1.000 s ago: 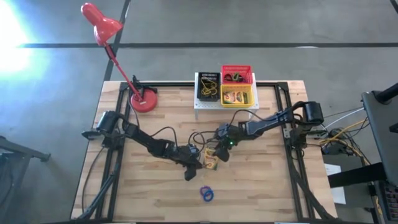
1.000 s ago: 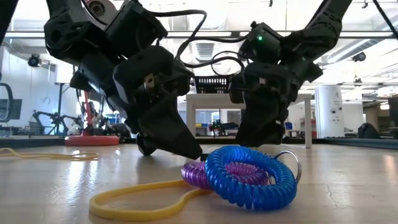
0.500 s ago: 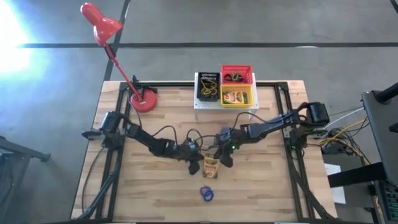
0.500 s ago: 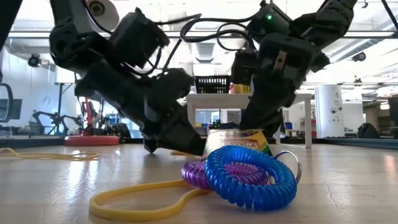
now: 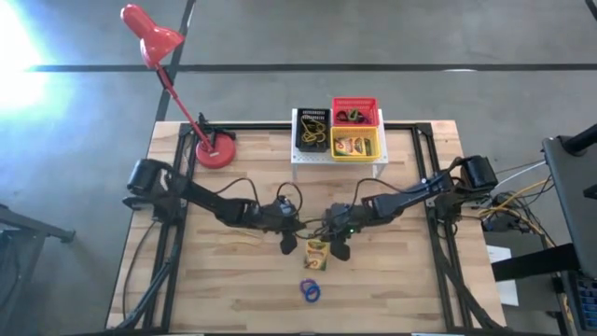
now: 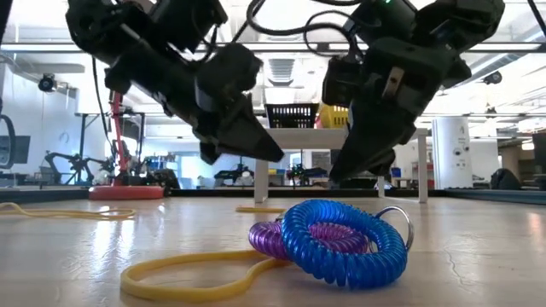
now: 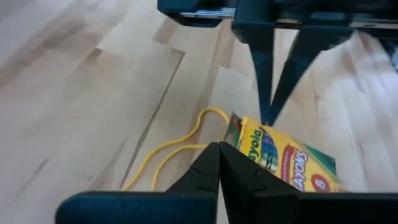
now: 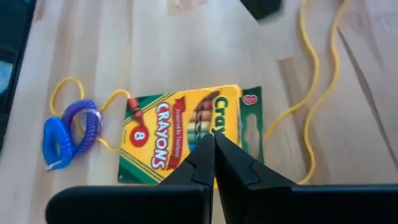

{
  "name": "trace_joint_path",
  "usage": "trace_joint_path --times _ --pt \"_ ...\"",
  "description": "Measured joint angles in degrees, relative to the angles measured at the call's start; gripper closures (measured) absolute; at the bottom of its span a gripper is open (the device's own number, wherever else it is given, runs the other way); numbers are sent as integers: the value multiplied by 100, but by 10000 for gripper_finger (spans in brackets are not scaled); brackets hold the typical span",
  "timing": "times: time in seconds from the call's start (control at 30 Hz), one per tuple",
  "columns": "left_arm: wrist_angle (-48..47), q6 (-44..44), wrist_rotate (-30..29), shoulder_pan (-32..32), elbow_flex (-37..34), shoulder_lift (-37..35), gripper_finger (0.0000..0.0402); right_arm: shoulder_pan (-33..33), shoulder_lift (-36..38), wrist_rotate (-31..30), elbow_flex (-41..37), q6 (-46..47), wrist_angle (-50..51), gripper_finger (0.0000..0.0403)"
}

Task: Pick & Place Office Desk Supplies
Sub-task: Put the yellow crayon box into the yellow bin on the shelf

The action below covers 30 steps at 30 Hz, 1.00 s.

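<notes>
Wooden surface (image 5: 224, 280) seen from above, both arms reaching toward its middle; left tool (image 5: 287, 245) and right tool (image 5: 340, 250) hover on either side of a yellow-and-green crayon box (image 5: 317, 254), which lies flat on the surface, touched by neither. Left tool (image 7: 219, 163): fingers pressed together to a point, holding nothing; right tool (image 8: 213, 155): fingers likewise closed tip to tip, empty, poised above the crayon box (image 8: 186, 134). In the low view both tools (image 6: 243, 141) (image 6: 358, 145) hang clear of the surface. Nearer the front edge lie a blue coiled ring (image 6: 345, 239) and a purple coiled ring (image 6: 269, 237), touching each other, with a yellow rubber band (image 6: 188, 277) looped beside them; a second yellow band (image 7: 168, 149) lies just beside the crayon box (image 7: 283, 158). At the far edge a white stand (image 5: 312, 154) carries a black bin (image 5: 314, 131), a red bin (image 5: 355, 112) and a yellow bin (image 5: 356, 145) holding another crayon box; a red desk lamp (image 5: 168, 65) stands at the far left.
</notes>
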State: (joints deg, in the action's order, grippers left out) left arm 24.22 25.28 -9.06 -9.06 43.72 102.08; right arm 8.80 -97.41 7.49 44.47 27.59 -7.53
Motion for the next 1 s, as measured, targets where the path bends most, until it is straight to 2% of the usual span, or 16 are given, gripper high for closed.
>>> trace_joint_path --times 0.07,0.23,0.43,0.57,0.73,1.0 --pt "-162 -54 96 -20 -2 -128 390 -44 -23 -11 0 264 7 394" --pt "-130 -105 1193 -41 18 -43 396 -234 -63 177 -28 504 96 364" --pt "205 18 1210 -92 20 339 399 -385 -70 -3 -185 515 209 296" --pt "328 48 1074 -96 39 476 399 -361 -70 -11 -253 296 16 274" --pt "356 48 814 -96 52 504 396 -262 -137 -15 -280 -78 -121 276" --pt "315 50 713 -96 50 511 392 -259 -586 -24 -254 -492 -547 308"
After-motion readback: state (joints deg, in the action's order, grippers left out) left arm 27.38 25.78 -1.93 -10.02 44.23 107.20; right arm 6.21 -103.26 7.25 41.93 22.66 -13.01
